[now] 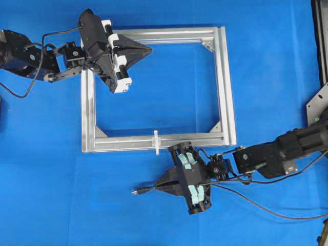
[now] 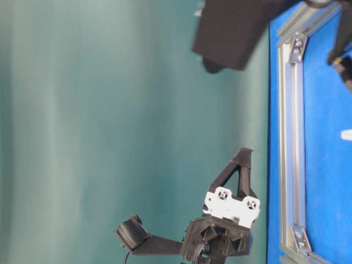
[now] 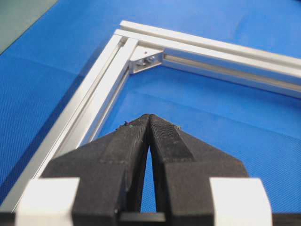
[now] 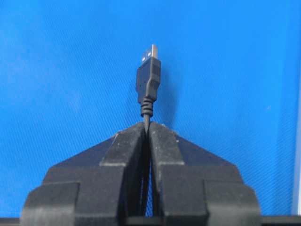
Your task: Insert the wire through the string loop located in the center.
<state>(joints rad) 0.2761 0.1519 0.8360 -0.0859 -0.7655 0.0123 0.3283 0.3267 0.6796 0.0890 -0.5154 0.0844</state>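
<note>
- My right tool point(image 1: 154, 187) is pinched tight on the wire point(image 1: 266, 209), a long thin black flexible cable ending in a small dark plug with a metal tip point(image 4: 148, 77). In the right wrist view the two black fingers point(image 4: 162, 146) meet around the cable just behind the plug, which sticks out straight ahead of them.
- From overhead, that plug point(image 1: 137, 191) lies low over the blue cloth-covered counter point(image 1: 51, 169), near the counter's front edge and a little left of its middle. The rest of the cable trails off toward the counter's right front corner.
- The string loop point(image 1: 156, 142), a small white upright tie, stands on the front rail of the square silver aluminium frame point(image 1: 225, 87), about midway along that rail. It is just beyond my right tool and apart from the plug; nothing passes through it.
- My left tool point(image 1: 148, 49) is fully closed with nothing between its fingers point(image 3: 136, 136), which touch at the tips. It hangs over the frame's far rail, near the far left corner, pointing toward the counter's right side.
- The left wrist view shows a silver corner bracket point(image 3: 146, 60) ahead of those closed tips.
</note>
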